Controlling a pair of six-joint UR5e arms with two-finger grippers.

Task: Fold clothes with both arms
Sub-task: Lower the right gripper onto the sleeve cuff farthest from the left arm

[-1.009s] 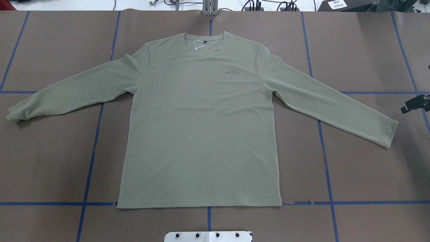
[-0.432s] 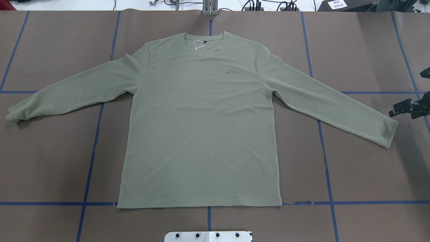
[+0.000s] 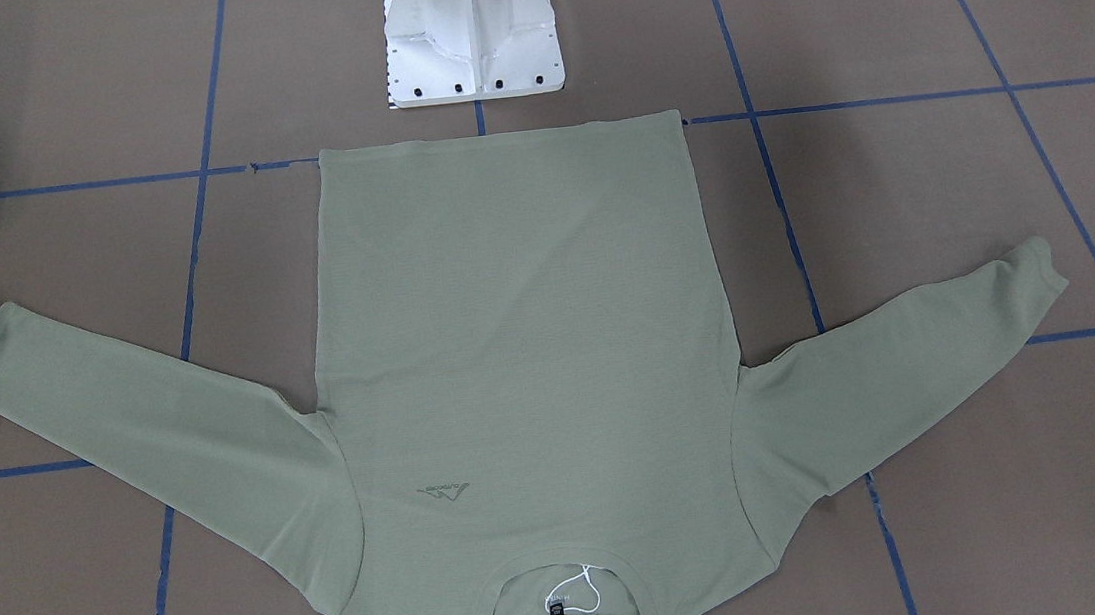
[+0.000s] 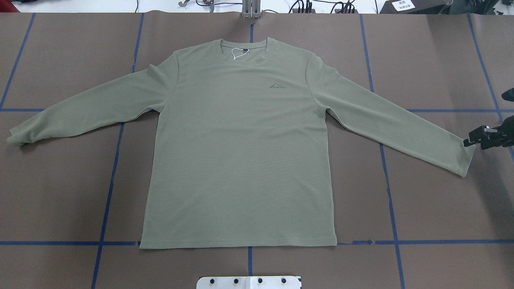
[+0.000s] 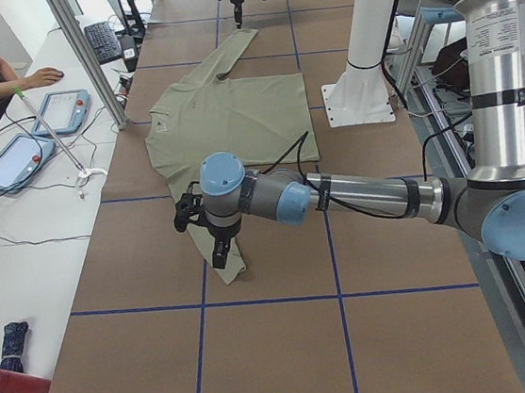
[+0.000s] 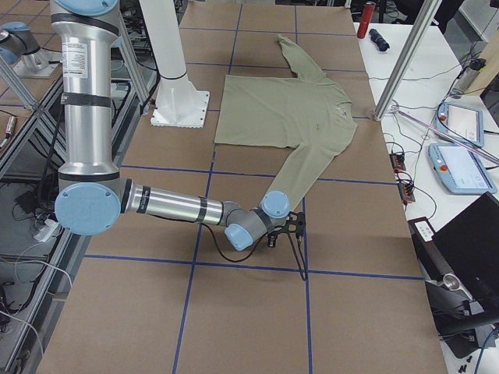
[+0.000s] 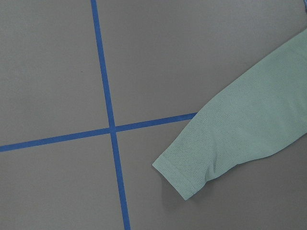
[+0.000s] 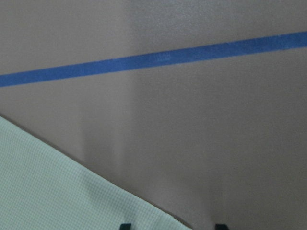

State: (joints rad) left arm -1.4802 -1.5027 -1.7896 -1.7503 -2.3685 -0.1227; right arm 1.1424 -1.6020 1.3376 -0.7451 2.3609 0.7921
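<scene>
The sage-green long-sleeved shirt (image 4: 241, 160) lies flat and face up on the brown table, sleeves spread, neck at the far side. My right gripper (image 4: 470, 140) sits low at the end of the shirt's left cuff (image 4: 466, 160), coming in from the table's right edge. In the right wrist view its two fingertips (image 8: 125, 225) stand apart, open, with the sleeve's edge (image 8: 48, 191) at one tip. My left gripper (image 5: 214, 245) hovers by the other cuff (image 7: 187, 177); I cannot tell its state. It is outside the overhead view.
The white pedestal base (image 3: 472, 43) stands at the robot's side of the table, just behind the shirt's hem. Blue tape lines (image 4: 108, 192) grid the brown cover. A person sits at a side desk (image 5: 15, 187) with tablets; an aluminium post (image 5: 85, 55) rises at its edge.
My right gripper has come in from the right edge, moving left and down until it reached the shirt's left cuff. The shirt has not moved.
</scene>
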